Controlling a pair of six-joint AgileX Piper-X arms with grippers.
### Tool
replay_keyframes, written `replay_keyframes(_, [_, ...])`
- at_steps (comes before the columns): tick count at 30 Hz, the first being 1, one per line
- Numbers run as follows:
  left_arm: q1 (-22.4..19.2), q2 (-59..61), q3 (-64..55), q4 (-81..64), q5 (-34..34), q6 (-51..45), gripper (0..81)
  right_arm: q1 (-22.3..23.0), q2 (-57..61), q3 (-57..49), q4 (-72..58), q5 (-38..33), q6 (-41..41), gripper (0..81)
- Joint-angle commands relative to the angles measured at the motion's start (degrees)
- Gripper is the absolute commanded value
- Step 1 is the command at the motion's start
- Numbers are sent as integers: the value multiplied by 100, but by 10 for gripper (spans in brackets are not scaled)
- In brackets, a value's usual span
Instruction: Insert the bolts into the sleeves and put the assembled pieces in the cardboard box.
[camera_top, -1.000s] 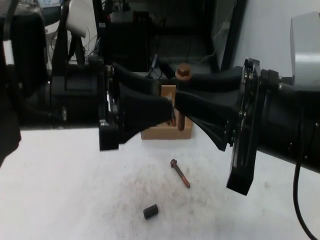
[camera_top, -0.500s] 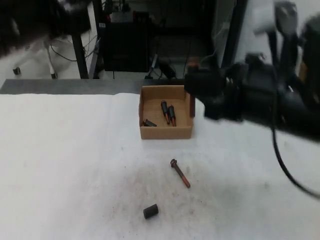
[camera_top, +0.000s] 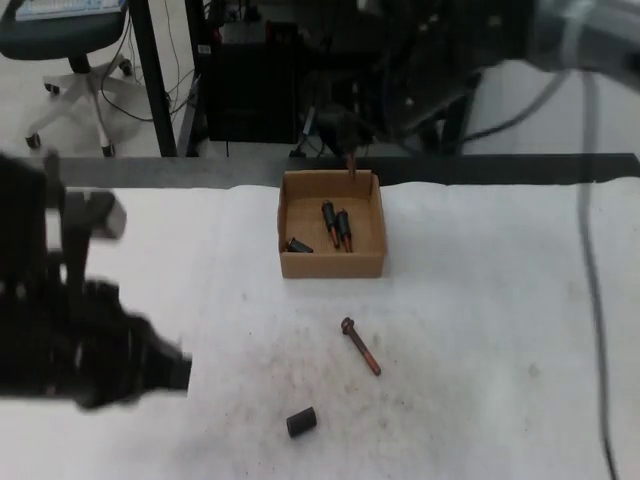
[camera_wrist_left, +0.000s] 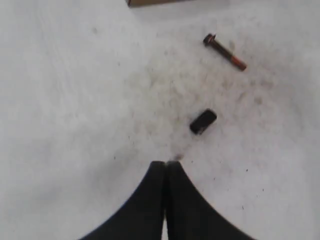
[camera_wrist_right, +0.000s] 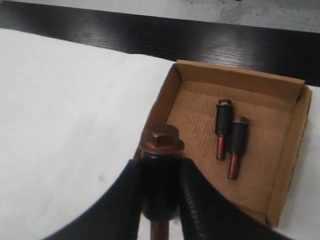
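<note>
My right gripper (camera_wrist_right: 161, 175) is shut on an assembled piece (camera_wrist_right: 161, 141), a copper bolt in a black sleeve, held head-up. In the high view that piece (camera_top: 352, 166) hangs by the far edge of the cardboard box (camera_top: 332, 266). Two assembled pieces (camera_wrist_right: 222, 126) (camera_wrist_right: 236, 145) lie side by side on the box (camera_wrist_right: 240, 80) floor, and a third dark piece (camera_top: 297, 245) lies near the front corner. A loose bolt (camera_top: 360, 346) and a loose black sleeve (camera_top: 301, 422) lie on the white bench. My left gripper (camera_wrist_left: 165, 165) is shut and empty, short of the sleeve (camera_wrist_left: 203, 121); the bolt (camera_wrist_left: 224, 51) lies farther off.
The left arm (camera_top: 90, 345) hangs low over the near left of the bench. Beyond the bench's dark far edge (camera_wrist_right: 100, 30) stand a black frame and an office chair (camera_top: 70, 40). Around the loose parts the white bench top (camera_top: 500, 350) is bare.
The two arms, close together in front of the camera, have parted. The left arm dropped to the near left; the right arm carried the assembled piece back to the box's far edge.
</note>
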Motion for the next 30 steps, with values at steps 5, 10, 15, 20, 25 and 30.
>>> replay_keyframes(5, [3, 7, 793, 86, 479, -5, 2, -78, 1909, -2157, 938, 40, -60, 8])
replay_keyframes(10, [3, 7, 900, 86, 479, -4, 2, -78, 2499, -2662, 968, 40, 82, 8])
replay_keyframes(15, [3, 7, 897, 42, 479, -4, 2, -88, 2692, -2676, 893, 40, 69, 8])
replay_keyframes(20, [3, 7, 897, 41, 479, -4, 2, -88, 2719, -2676, 685, -48, -414, 114])
replay_keyframes(25, [3, 7, 897, 41, 479, -4, 2, -93, 2719, -2696, 568, -244, -307, 403])
replay_keyframes(30, [3, 7, 897, -79, 1040, 18, 2, -143, 2719, -2970, 1201, -175, 146, 270])
